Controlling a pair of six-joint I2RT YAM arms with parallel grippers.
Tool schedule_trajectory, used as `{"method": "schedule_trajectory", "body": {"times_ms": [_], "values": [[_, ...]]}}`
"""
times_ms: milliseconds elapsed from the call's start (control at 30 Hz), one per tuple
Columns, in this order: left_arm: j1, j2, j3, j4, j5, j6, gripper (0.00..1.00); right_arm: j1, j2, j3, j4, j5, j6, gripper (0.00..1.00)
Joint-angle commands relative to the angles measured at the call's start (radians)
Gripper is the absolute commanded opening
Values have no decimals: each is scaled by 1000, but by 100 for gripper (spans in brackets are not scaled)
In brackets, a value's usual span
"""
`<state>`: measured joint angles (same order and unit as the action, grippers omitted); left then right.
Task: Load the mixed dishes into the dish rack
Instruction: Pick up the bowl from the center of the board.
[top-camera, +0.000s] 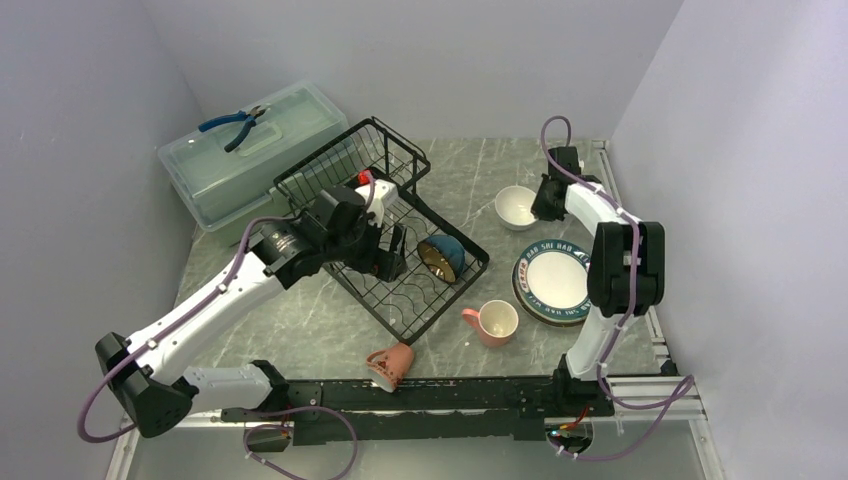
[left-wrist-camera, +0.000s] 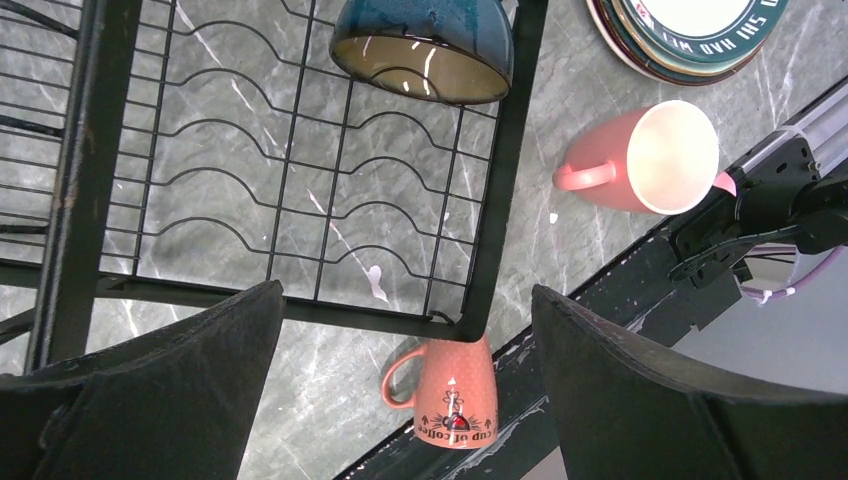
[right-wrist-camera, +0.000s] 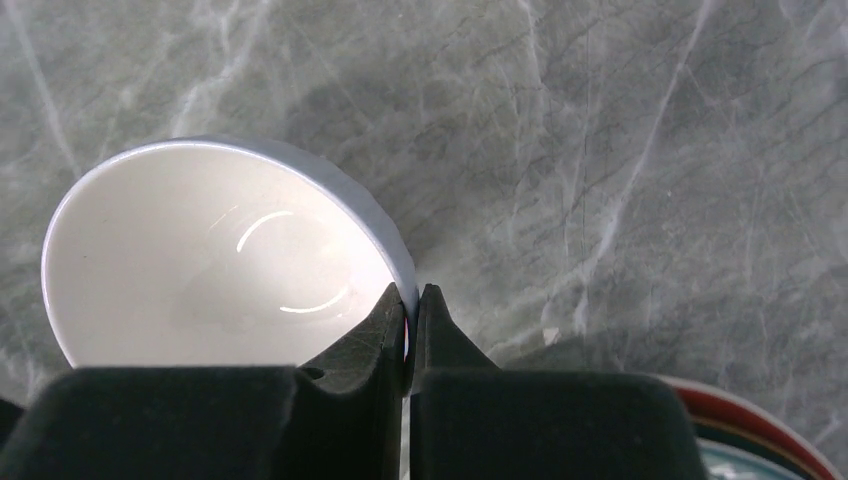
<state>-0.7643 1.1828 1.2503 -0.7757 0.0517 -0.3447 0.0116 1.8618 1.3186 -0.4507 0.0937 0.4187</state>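
The black wire dish rack (top-camera: 430, 300) stands left of centre with a blue bowl (top-camera: 441, 256) lying on its side inside it. My left gripper (top-camera: 385, 250) hovers over the rack, open and empty (left-wrist-camera: 405, 300); the blue bowl (left-wrist-camera: 425, 50) shows beyond it. My right gripper (top-camera: 545, 200) is shut on the rim of a small white bowl (top-camera: 516, 207), one finger inside and one outside (right-wrist-camera: 411, 300). The white bowl (right-wrist-camera: 215, 265) is just being lifted off the table. A stack of plates (top-camera: 553, 281) topped by the teal-rimmed one sits at the right. One pink mug (top-camera: 493, 322) lies beside the stack, another (top-camera: 391, 365) at the front edge.
A translucent pale green lidded box (top-camera: 250, 165) with blue pliers (top-camera: 235, 125) on top stands at the back left, against the rack. Walls close in on three sides. The black mounting rail (top-camera: 450, 395) runs along the front, touching the tipped mug (left-wrist-camera: 455, 395).
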Motion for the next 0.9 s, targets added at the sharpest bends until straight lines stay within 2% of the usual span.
{"method": "schedule_trajectory", "body": {"times_ms": [0,433,867], "values": [[4,27,54,14,-5,-24,99,48,-165,18,43,42,-8,0],[5,74,178,-17,-31,-95,99,255,-417,35,-77,236,-107,0],[33,100,234,7,-25,-209,100,472,-588,93,-250,245,-142,0]]}}
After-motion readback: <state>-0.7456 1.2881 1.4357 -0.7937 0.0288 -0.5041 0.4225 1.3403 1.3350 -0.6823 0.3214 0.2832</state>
